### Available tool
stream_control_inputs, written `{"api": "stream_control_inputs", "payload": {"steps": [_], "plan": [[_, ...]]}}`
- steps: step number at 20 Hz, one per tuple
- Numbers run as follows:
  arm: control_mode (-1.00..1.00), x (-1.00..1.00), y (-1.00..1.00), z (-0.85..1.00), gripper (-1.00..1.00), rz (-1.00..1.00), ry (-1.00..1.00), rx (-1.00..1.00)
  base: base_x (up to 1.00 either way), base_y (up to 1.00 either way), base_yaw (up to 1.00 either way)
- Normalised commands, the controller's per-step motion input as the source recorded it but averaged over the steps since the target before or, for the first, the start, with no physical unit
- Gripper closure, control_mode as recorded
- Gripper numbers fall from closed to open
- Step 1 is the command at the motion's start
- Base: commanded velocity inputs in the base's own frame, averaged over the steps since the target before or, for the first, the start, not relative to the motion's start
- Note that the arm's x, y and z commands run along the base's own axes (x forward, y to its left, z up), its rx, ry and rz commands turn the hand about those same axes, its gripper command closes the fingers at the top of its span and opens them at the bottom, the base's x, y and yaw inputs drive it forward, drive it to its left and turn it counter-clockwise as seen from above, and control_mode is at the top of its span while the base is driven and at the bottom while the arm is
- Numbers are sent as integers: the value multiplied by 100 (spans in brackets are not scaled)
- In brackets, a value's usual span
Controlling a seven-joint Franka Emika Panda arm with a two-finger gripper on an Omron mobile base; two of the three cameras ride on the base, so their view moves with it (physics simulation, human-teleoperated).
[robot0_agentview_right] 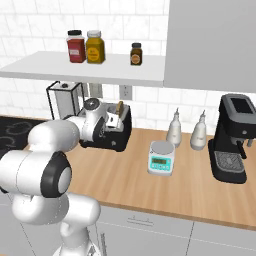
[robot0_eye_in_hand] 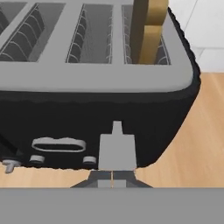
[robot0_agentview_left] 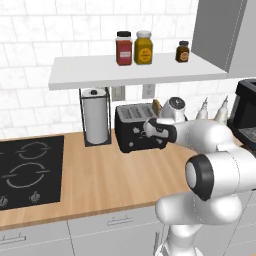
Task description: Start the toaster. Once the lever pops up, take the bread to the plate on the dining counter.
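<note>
jaws shut, boxy black toaster [robot0_eye_in_hand: 87,113], flat grey lever [robot0_eye_in_hand: 117,151]

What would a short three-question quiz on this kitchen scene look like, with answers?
1. True or false: the bread stands in a slot of the toaster.
2. Which stands beside the toaster, on the stove side? A) paper towel roll B) kitchen scale C) coffee machine
3. How many jars are on the shelf?

Key:
1. True; it sticks up out of one slot.
2. A, the paper towel roll.
3. Three: red, yellow and a small dark one.
</note>
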Motion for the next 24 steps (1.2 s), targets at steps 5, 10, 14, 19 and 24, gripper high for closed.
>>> {"api": "stream_control_inputs", "payload": {"steps": [5, 10, 14, 19, 24], "plan": [[-100, 9, -2, -20, 100, 0, 0, 3, 0, 0, 0], [-100, 30, -3, 0, 100, 0, 0, 1, 0, 0, 0], [-100, 29, -1, 0, 100, 0, -1, 0, 0, 0, 0], [-100, 36, 0, -22, 100, 0, 0, 0, 0, 0, 0], [-100, 8, 0, -9, 100, 0, -5, 0, 0, 0, 0]]}}
